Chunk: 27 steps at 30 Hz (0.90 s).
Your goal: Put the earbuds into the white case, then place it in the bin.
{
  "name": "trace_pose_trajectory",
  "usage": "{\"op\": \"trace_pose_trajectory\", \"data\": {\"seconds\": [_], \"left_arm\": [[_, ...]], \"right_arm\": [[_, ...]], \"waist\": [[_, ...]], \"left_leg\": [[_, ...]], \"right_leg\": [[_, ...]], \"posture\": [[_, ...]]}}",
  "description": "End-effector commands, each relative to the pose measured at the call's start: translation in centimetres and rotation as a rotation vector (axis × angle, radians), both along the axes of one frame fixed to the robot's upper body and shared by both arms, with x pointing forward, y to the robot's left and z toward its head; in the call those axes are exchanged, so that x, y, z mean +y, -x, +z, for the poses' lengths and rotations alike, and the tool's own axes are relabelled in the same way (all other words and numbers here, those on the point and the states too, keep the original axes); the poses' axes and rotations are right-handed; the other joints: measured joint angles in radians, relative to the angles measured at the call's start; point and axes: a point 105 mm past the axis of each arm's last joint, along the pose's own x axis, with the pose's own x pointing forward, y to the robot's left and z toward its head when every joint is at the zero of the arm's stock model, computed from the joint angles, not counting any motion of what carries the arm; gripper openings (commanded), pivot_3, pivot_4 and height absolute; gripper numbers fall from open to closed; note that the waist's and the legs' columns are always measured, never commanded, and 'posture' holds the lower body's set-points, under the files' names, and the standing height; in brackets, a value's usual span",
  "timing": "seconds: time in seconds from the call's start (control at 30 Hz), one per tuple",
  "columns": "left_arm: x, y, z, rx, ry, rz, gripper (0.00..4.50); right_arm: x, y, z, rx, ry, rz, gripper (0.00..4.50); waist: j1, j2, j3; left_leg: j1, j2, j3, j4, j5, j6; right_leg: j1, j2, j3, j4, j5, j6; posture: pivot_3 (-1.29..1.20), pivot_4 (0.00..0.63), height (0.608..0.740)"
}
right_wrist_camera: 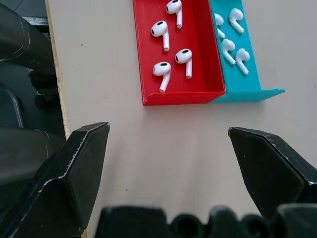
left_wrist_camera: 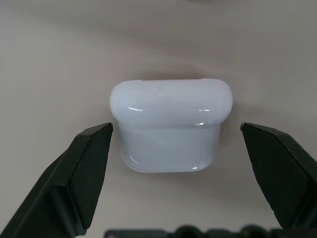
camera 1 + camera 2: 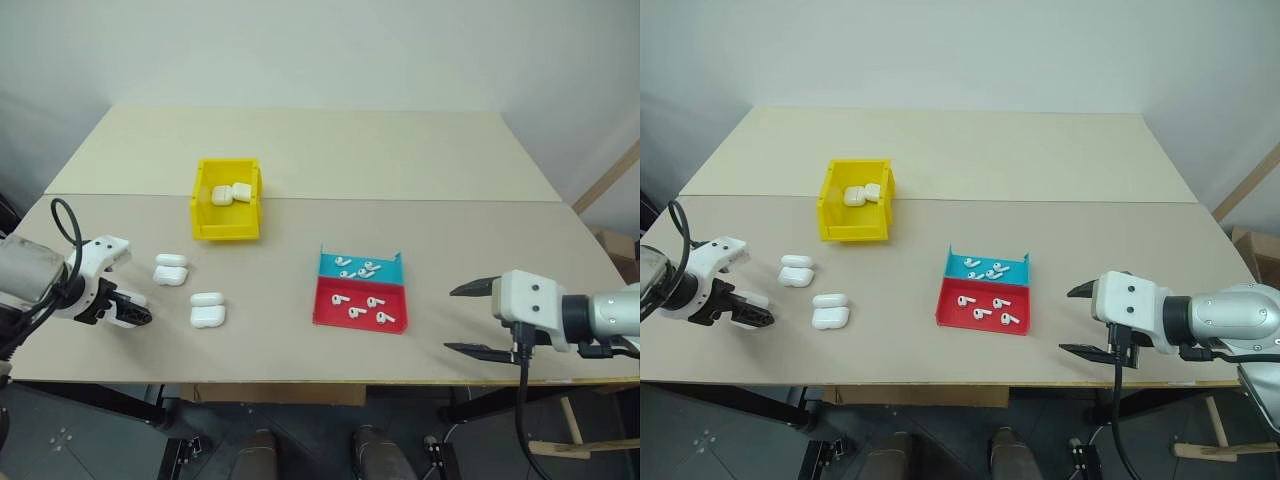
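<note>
The desk [image 3: 420, 150] is beige and carries all the things. The bin [image 3: 227, 199] is bright yellow and stands toward 11 o'clock of the desk's middle; two white cases lie inside it, touching each other.

Two more cases lie on the desk at about 7 o'clock from the bin. One white case [image 3: 170, 269] is the nearer to the left pincer [image 3: 122, 283], just beside it at its 2 o'clock. The second case [image 3: 208, 310] lies near the first one, at its 4 o'clock, not touching it.

In the left wrist view a white case [image 2: 171, 124] sits between the two black fingers [image 2: 84, 173] of the left pincer, with its lid closed. The fingers stand wide open, with a gap on each side, so the pincer holds nothing.

The earbuds [image 3: 358, 303] lie in two shallow trays that touch each other, at about 4 o'clock from the bin. The blue tray [image 3: 331, 262] is the farther one and the red tray [image 3: 325, 310] is the nearer one. Four earbuds are in the red tray, and several are in the blue.

The right pincer [image 3: 470, 318] hangs over the desk at 3 o'clock from the trays, well apart from them. Its fingers [image 1: 74, 168] are wide open too and it is empty.
</note>
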Motion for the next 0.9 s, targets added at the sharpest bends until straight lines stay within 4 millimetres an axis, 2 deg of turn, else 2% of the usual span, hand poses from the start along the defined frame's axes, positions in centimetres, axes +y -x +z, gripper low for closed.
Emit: {"op": "trace_pose_trajectory", "data": {"seconds": [0.03,0.27,0.37,0.47,0.5,0.63,0.73,0.9], "left_arm": [[0.5,-0.2,0.6,-0.018,-0.020,0.006,4.50],[0.6,-0.3,0.2,-0.009,-0.021,0.002,4.50],[0.7,-0.3,-0.2,0.001,-0.016,0.013,3.92],[0.8,-0.3,-0.5,0.007,-0.010,0.017,2.91],[0.9,-0.3,-0.6,0.009,-0.012,0.015,2.78],[1.0,-0.4,-0.6,0.003,-0.016,0.017,2.78],[0.9,-0.7,0.3,-0.045,-0.027,-0.009,2.78],[-1.1,-1.1,3.9,-0.223,0.040,-0.108,2.78]], "right_arm": [[0.1,0.0,1.2,-0.050,0.013,0.005,4.46],[0.2,-0.1,1.2,-0.049,0.012,0.003,4.46],[0.1,-0.1,1.1,-0.048,0.014,0.001,4.50],[0.0,-0.1,1.1,-0.050,0.014,-0.003,4.50],[0.0,-0.2,1.1,-0.050,0.013,-0.004,4.50],[-0.1,-0.2,1.1,-0.054,0.015,-0.008,4.50],[-0.2,-0.3,1.1,-0.059,0.015,-0.011,4.50],[-0.6,-0.5,1.5,-0.078,0.022,-0.019,4.50]], "waist": [[0.000,0.000,0.000],[0.000,0.000,0.000],[0.000,0.000,0.000],[0.001,0.000,0.000],[0.001,0.001,0.000],[0.000,0.001,-0.001],[0.000,0.002,-0.001],[0.001,0.001,-0.001]], "left_leg": [[0.000,0.000,0.000,0.000,0.000,0.000],[0.000,0.000,0.000,0.000,0.000,0.000],[0.000,0.000,0.000,0.000,0.000,0.000],[0.000,0.000,0.000,0.000,0.000,0.000],[0.001,0.000,0.000,0.001,0.000,0.000],[0.001,0.000,0.000,0.001,0.000,0.000],[0.001,0.000,0.000,0.001,0.000,0.000],[-0.001,0.000,-0.001,0.002,0.000,0.000]], "right_leg": [[0.000,0.000,0.000,0.000,0.000,0.000],[0.000,0.000,0.000,0.001,0.000,0.000],[0.000,0.000,0.000,0.001,0.000,0.000],[0.000,0.000,0.000,0.001,0.000,0.000],[0.000,0.000,0.000,0.001,0.000,0.000],[0.000,0.000,0.000,0.002,0.000,0.000],[0.001,0.000,0.000,0.002,0.000,0.000],[0.000,0.000,0.000,0.002,0.000,0.000]], "posture": [[0.00,0.150,0.740],[0.00,0.150,0.740],[0.00,0.150,0.740],[0.00,0.150,0.740],[0.00,0.150,0.740],[0.00,0.150,0.740],[0.00,0.150,0.740],[0.00,0.150,0.740]]}}
